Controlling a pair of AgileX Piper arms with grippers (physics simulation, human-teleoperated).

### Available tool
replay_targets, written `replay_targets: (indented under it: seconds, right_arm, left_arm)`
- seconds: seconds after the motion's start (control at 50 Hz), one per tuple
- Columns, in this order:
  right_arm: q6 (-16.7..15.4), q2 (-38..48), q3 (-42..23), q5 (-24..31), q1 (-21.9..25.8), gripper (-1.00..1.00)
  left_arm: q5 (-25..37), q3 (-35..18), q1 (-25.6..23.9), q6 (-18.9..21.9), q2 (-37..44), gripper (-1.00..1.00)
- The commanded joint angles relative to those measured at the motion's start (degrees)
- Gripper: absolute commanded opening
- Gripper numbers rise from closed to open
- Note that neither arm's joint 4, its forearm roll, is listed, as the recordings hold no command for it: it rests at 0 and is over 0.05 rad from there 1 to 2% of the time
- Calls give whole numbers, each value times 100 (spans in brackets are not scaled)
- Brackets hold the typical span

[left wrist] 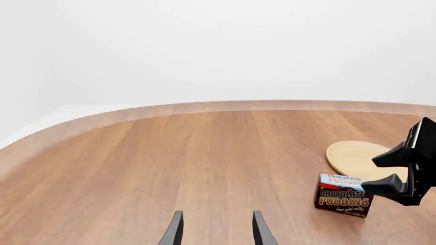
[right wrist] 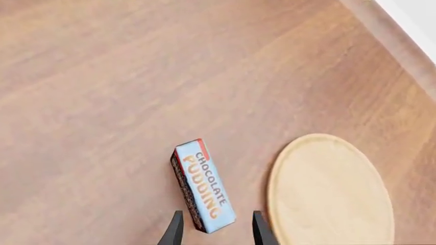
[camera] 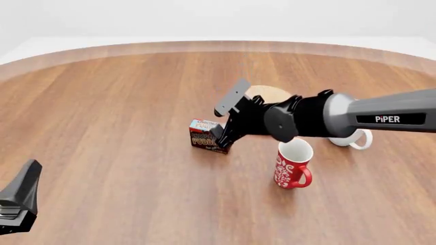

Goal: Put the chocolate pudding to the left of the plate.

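Pudding box (right wrist: 203, 186) is seen just ahead of the right gripper (right wrist: 216, 230), long axis along its empty, parted fingers; plate (right wrist: 332, 190) just beside.

Right arm (camera: 381, 118): smooth grey tubular link with white "PiPER" lettering on a darker grey band. Ahead of it, a black rounded joint housing (camera: 283, 121) and black angular wrist block with a flat dark-grey rectangular plate (camera: 232, 97) on top. Right gripper (camera: 219, 137): matte black, thin tapered jaws, pointed tips. Left gripper (left wrist: 214, 229): same black blade-like jaws; its black faceted body (camera: 19, 204) shows in the front view.
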Motion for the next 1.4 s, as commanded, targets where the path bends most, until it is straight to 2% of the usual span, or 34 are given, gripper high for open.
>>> replay_targets:
  seconds: [0.02, 1.4]
  right_arm:
    - [27, 136, 30, -107, -16, 100]
    - [35, 789, -303, -216, 18, 100]
  left_arm:
    - [0, 0, 0, 0, 0, 100]
    - [0, 0, 0, 0, 0, 100]
